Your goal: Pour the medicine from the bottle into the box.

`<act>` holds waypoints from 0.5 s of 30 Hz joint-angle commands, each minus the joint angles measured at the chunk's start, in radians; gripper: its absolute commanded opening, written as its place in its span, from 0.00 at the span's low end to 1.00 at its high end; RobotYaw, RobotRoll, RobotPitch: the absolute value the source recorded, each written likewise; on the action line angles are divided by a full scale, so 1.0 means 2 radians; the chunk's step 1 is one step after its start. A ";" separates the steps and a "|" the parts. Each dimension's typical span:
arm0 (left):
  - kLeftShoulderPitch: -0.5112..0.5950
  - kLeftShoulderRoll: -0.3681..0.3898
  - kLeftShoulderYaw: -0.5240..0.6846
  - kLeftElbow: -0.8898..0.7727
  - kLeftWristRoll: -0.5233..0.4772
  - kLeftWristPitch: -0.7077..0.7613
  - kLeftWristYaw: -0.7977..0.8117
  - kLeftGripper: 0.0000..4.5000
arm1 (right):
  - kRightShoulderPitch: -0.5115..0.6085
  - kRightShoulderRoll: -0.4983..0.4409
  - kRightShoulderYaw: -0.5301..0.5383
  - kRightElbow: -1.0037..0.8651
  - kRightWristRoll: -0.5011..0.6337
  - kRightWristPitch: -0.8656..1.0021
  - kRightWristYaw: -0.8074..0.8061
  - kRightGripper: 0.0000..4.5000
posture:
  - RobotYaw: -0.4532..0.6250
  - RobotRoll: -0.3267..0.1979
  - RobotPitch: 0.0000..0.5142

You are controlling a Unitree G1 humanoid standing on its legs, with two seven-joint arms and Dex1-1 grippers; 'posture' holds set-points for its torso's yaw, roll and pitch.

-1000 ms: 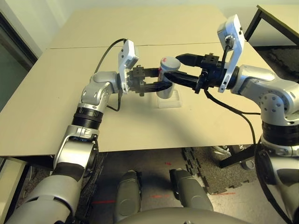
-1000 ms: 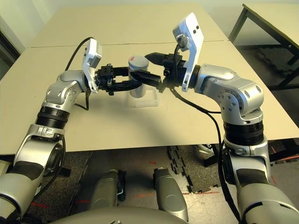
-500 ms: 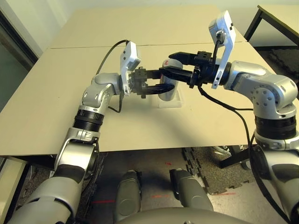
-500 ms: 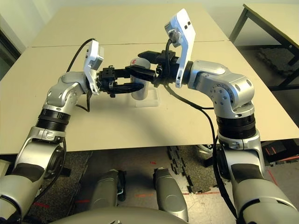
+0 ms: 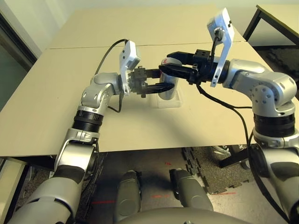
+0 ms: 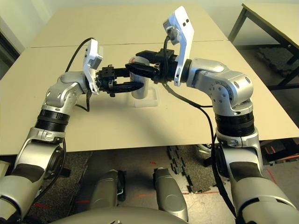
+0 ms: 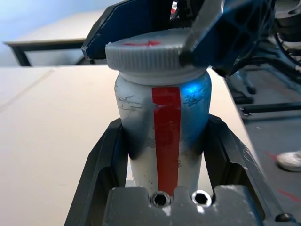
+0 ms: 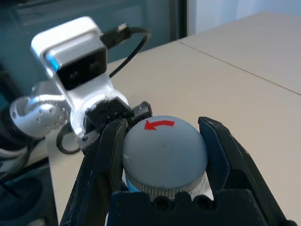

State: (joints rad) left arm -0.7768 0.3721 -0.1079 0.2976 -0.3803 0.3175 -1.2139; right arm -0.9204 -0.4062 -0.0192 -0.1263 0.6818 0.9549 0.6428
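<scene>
The silvery bottle [image 5: 169,92] with its red stripe is held upright above the clear box [image 5: 170,102] at mid-table. From the left, my left gripper [image 5: 161,80] is shut on the bottle's body [image 7: 162,127], one finger [image 7: 106,160] on each side. My right gripper [image 5: 167,62] comes in from the right at the top and is shut on the round grey cap [image 8: 164,150], which bears a red arrow. Its fingers [image 8: 101,165] press both sides of the cap [image 7: 153,54]. The medicine is hidden.
A second tan table [image 5: 140,23] butts against this one at the back. A black-framed table [image 5: 275,18] stands to the far right. The near table edge [image 5: 117,147] runs in front of my arms, with dark floor mats [image 5: 219,177] below.
My right gripper, open at the bottle's top a second ago, has shut on the cap. The left gripper has kept its hold.
</scene>
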 commanded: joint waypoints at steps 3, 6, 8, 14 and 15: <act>0.018 -0.006 -0.016 0.013 0.015 -0.001 0.005 0.55 | -0.050 0.001 -0.037 0.033 -0.001 -0.022 -0.013 0.58 | 0.25 0.62 0.18; 0.013 -0.009 -0.009 0.024 0.022 -0.012 0.022 0.55 | -0.054 -0.002 -0.036 0.057 -0.020 -0.044 -0.016 0.58 | 0.25 0.62 0.18; 0.005 -0.014 0.002 0.038 0.028 -0.028 0.047 0.55 | -0.046 -0.003 -0.030 0.072 -0.039 -0.060 -0.021 0.58 | 0.26 0.62 0.18; -0.048 -0.041 0.070 0.128 0.053 -0.124 0.200 0.55 | 0.005 0.011 -0.003 0.116 -0.116 -0.134 -0.048 0.58 | 0.27 0.62 0.17; -0.054 -0.045 0.081 0.143 0.061 -0.143 0.236 0.55 | 0.011 0.020 -0.005 0.127 -0.125 -0.145 -0.059 0.58 | 0.27 0.62 0.17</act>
State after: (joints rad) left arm -0.8722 0.2908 0.0213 0.5334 -0.2893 0.0925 -0.8439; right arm -0.9121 -0.3801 -0.0393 0.1001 0.4658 0.7104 0.5540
